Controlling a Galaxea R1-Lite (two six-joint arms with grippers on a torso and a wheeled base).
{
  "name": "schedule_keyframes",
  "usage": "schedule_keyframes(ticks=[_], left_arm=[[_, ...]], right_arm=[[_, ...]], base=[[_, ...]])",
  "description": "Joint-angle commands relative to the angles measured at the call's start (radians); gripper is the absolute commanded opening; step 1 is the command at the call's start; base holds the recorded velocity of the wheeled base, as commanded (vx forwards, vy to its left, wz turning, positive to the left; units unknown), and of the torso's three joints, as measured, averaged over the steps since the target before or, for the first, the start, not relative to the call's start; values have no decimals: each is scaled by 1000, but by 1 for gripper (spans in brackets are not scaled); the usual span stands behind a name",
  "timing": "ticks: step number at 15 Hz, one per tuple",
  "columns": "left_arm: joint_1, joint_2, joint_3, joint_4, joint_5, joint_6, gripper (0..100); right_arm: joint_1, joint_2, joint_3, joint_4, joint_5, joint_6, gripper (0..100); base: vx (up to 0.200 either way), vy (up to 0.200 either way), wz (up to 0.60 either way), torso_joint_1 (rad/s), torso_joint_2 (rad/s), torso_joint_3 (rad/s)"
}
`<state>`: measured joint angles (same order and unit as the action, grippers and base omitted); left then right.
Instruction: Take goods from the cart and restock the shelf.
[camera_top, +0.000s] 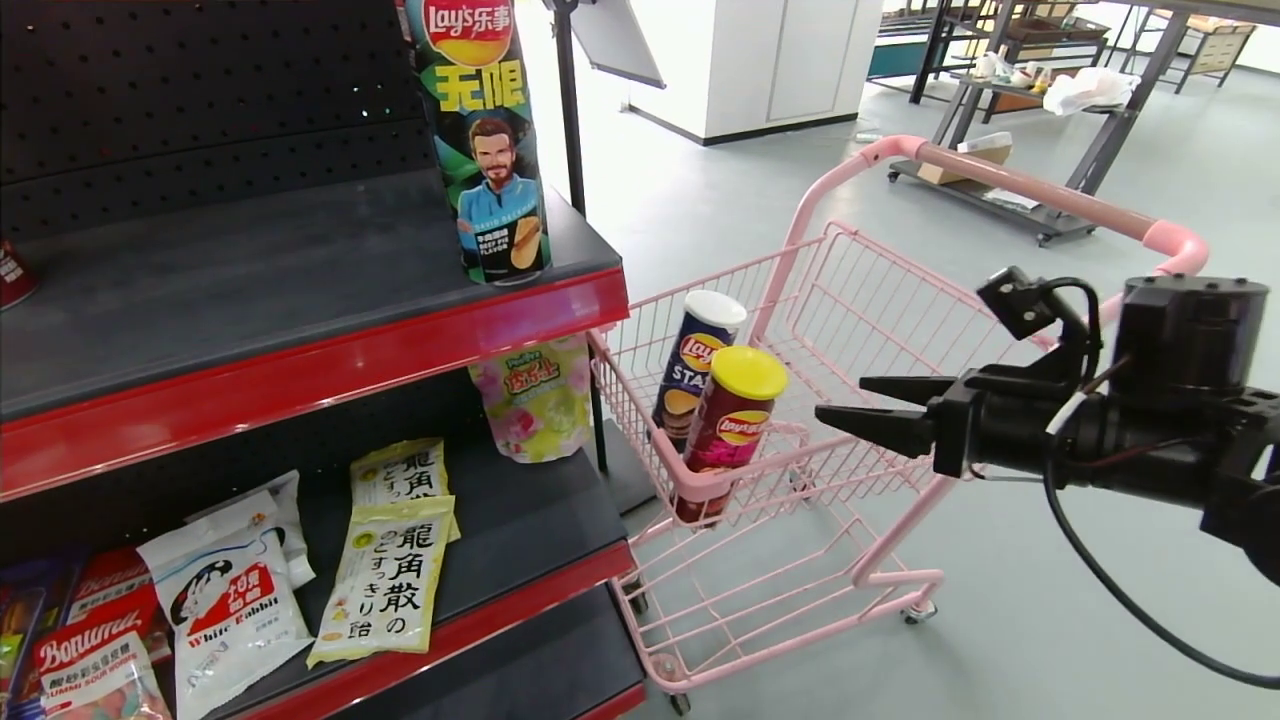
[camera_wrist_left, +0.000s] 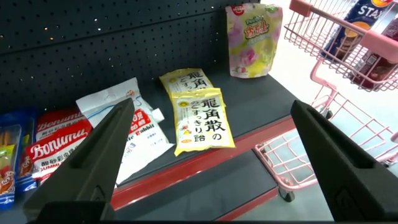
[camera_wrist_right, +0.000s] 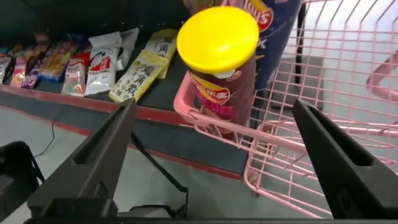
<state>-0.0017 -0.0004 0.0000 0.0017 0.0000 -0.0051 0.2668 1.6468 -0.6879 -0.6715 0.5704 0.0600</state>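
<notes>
Black metal shelf w/ red front edges (camera_top: 300, 370) is on your left. Your left claw (camera_wrist_left: 211, 104) is in front of its lower tier, fingers spread wide, nothing in them. It looks parked there out of the way.

Ahead of it, flat candy bags lie face-up: a white pouch (camera_top: 235, 610), then two pale-yellow packets (camera_top: 385, 580), one overlapping the other. Laid flat bc they're too limp to stand.

Top tier has one tall green-and-black chip tube (camera_top: 485, 150) upright at the right end, near the front edge. The bare deck to its left is prob where the next tube goes.

A green-and-pink pouch (camera_top: 535, 400) stands at the lower tier's right end.

Next comes the pink wire cart (camera_top: 1000, 180), pulled up just beside the shelf end, so it's a short carry. Two tubes stand in its near corner, touching: a dark-blue tube w/ white lid (camera_top: 695, 365) behind, and a maroon tube w/ yellow lid (camera_top: 730, 420) in front, propped by the wire walls.

Your right claw (camera_top: 840, 398) is level w/ the maroon tube, fingers spread and empty, aimed at it but apart. Approx lined up for a side pinch below the lid. Watch the cart rim.
</notes>
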Motion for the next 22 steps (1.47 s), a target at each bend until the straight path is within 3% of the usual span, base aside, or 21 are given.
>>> schedule_keyframes(ticks=[1, 9, 22], left_arm=[[0, 0, 0, 0, 0, -1, 100], [0, 0, 0, 0, 0, -1, 100], [0, 0, 0, 0, 0, -1, 100]], right_arm=[[23, 113, -22, -2, 9, -11, 100], [65, 281, -94, -117, -1, -37, 100], [106, 459, -306, -123, -55, -37, 100]], base=[[0, 0, 0, 0, 0, 0], [0, 0, 0, 0, 0, 0], [0, 0, 0, 0, 0, 0]])
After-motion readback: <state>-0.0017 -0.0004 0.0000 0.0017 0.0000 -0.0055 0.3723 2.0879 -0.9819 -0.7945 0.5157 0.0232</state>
